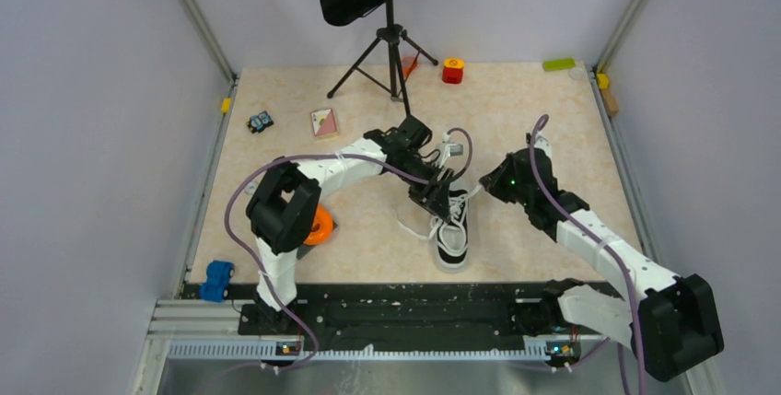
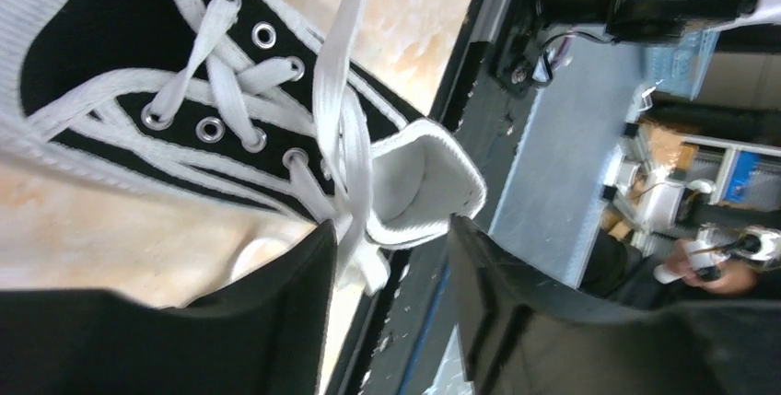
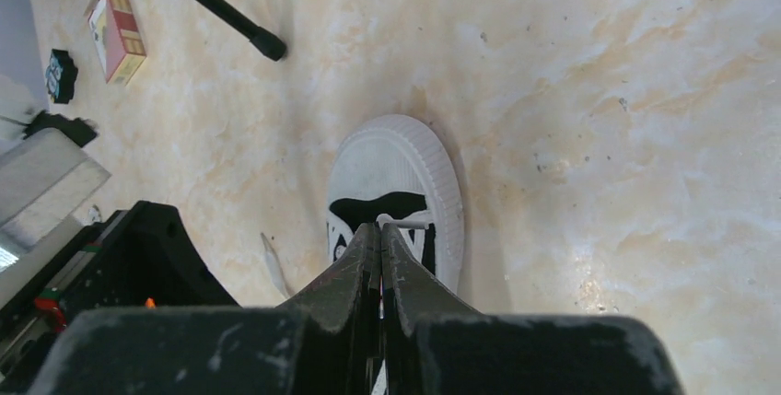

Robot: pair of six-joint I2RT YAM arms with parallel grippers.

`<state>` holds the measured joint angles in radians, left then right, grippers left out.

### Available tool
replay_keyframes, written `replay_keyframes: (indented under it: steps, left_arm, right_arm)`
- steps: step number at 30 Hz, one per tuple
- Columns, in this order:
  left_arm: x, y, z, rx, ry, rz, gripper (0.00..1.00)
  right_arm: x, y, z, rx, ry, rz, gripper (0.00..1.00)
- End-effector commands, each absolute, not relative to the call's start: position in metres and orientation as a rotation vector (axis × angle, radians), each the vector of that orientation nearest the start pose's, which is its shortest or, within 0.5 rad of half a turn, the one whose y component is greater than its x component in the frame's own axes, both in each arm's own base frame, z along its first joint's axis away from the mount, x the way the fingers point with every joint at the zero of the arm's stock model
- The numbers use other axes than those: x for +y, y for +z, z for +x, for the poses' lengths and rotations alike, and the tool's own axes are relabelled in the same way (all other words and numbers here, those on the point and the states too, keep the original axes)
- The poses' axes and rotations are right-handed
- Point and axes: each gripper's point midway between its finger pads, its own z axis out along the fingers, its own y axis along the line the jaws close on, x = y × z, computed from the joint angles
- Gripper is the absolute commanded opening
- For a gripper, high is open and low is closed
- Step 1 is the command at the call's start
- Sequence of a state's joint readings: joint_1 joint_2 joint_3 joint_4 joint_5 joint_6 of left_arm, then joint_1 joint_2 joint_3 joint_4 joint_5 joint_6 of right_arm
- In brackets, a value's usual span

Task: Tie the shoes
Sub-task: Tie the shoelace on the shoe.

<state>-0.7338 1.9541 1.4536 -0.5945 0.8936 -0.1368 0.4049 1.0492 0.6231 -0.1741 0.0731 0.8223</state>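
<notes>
Directly below the left gripper (image 2: 391,243), whose jaws stand apart, lies the sneaker (image 2: 101,54), with one white lace (image 2: 336,82) rising between its fingers. The right gripper (image 3: 379,229), up to the right of the sneaker, is clamped tight on the other lace.

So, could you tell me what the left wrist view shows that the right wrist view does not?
Only the left wrist: the eyelets and tongue, with a lace running between the left gripper's parted fingers. Only the right wrist: the whole white toe cap, a tripod foot, a small box, and the right gripper shut, apparently on a lace. Both: the sneaker and the marbled table.
</notes>
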Motion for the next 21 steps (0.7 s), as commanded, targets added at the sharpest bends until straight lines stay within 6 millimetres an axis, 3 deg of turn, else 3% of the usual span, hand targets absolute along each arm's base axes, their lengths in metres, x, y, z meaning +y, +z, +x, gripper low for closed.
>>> replay_keyframes:
  steps: [1, 6, 9, 12, 15, 17, 21]
  left_arm:
    - [-0.371, 0.152, 0.223, 2.451, -1.333, 1.073, 0.62]
    - [-0.350, 0.167, 0.234, 2.471, -1.263, 0.965, 0.68]
    - [-0.331, 0.169, 0.242, 2.490, -1.227, 0.822, 0.66]
    - [-0.316, 0.167, 0.237, 2.494, -1.226, 0.721, 0.61]
    - [-0.295, 0.138, 0.235, 2.577, -1.063, 0.592, 0.61]
    - [-0.269, 0.109, 0.256, 2.663, -0.790, 0.328, 0.60]
    - [-0.269, 0.085, 0.261, 2.745, -0.676, 0.014, 0.62]
  right_arm:
    - [0.135, 0.142, 0.299, 2.107, 0.587, 0.545, 0.00]
    - [0.129, 0.146, 0.300, 2.092, 0.556, 0.539, 0.00]
    - [0.125, 0.148, 0.300, 2.081, 0.535, 0.536, 0.00]
    - [0.120, 0.150, 0.299, 2.074, 0.519, 0.534, 0.00]
    - [0.118, 0.150, 0.298, 2.071, 0.515, 0.532, 0.00]
    - [0.118, 0.149, 0.299, 2.074, 0.519, 0.526, 0.00]
    - [0.122, 0.151, 0.301, 2.080, 0.540, 0.503, 0.00]
